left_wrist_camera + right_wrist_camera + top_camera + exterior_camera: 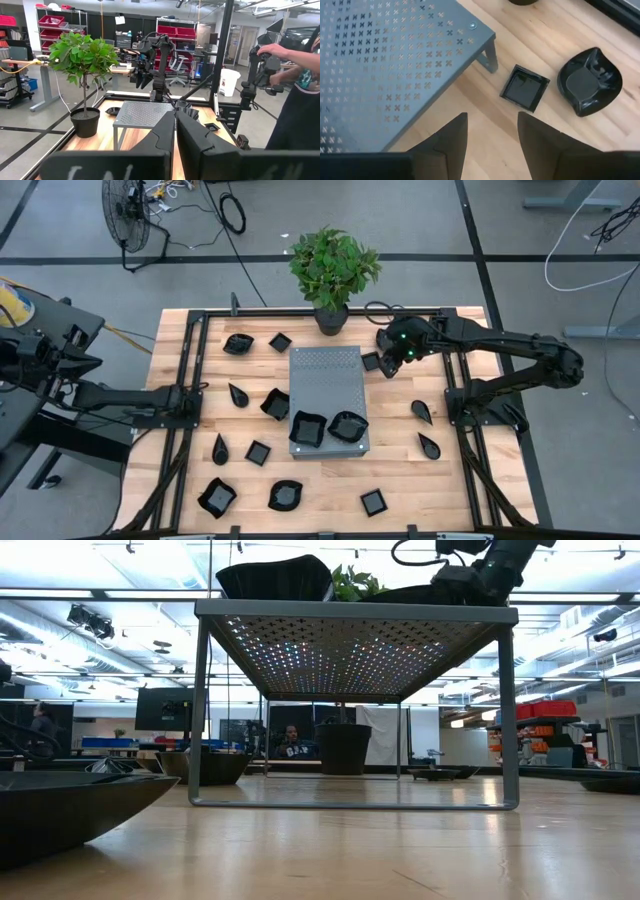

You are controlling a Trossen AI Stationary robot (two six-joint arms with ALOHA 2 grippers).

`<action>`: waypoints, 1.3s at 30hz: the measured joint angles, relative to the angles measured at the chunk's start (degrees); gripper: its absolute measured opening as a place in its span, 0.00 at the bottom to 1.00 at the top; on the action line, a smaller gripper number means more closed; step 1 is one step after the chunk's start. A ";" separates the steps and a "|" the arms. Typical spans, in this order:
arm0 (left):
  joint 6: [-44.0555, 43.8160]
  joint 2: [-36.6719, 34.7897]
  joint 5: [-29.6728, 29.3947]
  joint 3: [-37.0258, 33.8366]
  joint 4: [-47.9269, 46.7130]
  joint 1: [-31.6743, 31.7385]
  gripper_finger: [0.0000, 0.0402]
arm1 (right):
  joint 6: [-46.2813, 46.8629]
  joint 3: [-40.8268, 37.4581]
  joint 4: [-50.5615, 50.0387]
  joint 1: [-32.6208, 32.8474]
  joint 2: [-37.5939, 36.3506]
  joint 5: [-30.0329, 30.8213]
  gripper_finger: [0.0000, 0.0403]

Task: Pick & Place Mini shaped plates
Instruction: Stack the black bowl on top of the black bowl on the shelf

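Note:
Several mini shaped plates, small and glossy black, lie scattered on the wooden table. Two of them rest on the near end of the grey perforated stand. My right gripper hovers open, tilted downward, off the stand's far right corner. Beyond its fingers a square plate and a rounded plate lie flat on the wood. In the high view the same gripper stands beside that square plate. My left gripper waits shut and level at the table's left side.
A potted plant stands at the far edge, close to the stand. Black frame rails run along both sides of the table. More plates lie left of the stand and at the right. A person stands beyond the table.

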 joint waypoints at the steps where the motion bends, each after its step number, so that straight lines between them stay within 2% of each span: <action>1: 0.02 0.00 0.00 -0.01 0.02 -0.01 0.06 | 0.69 0.00 0.08 0.00 0.10 0.02 0.44; 5: 0.02 -0.01 0.00 0.00 0.02 -0.02 0.06 | 3.17 0.00 0.18 0.09 0.77 0.02 0.44; 22: 0.03 0.00 0.00 -0.01 0.01 0.00 0.06 | 3.11 -0.02 0.20 1.70 1.44 -0.13 0.44; 27: 0.03 0.00 0.00 0.01 0.00 -0.01 0.06 | 3.23 -2.81 1.53 0.90 1.40 -0.13 0.44; 39: 0.04 -0.01 0.00 -0.01 0.02 -0.02 0.06 | 20.88 -16.05 9.99 -1.53 1.42 0.03 0.44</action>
